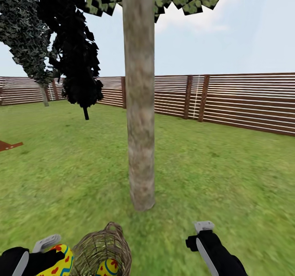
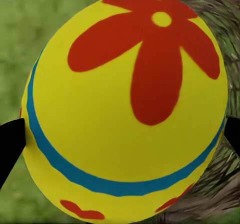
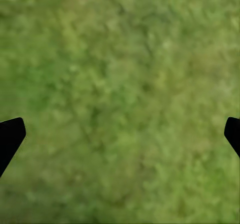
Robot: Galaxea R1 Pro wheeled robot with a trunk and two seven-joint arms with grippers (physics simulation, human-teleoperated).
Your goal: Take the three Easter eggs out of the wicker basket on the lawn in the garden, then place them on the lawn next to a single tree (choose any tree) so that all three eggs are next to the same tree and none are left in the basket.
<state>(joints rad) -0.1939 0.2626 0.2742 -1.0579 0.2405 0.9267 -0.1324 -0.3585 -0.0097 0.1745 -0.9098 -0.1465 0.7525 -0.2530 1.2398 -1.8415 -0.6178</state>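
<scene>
Both arms are black in the head view, with smooth and rounded shells. The left arm (image 1: 16, 261) has a pale grey stripe along its side and ends in a light grey, flat block with rounded corners. The right arm (image 1: 217, 255) has the same shape: a narrow grey-white stripe runs along its top, and a small light grey cap sits at its end above a black, blocky joint. In the wrist views the fingers (image 3: 10, 139) appear as flat black tips with a blunt, angled point, plain and without markings. No cables or screws can be made out.
</scene>
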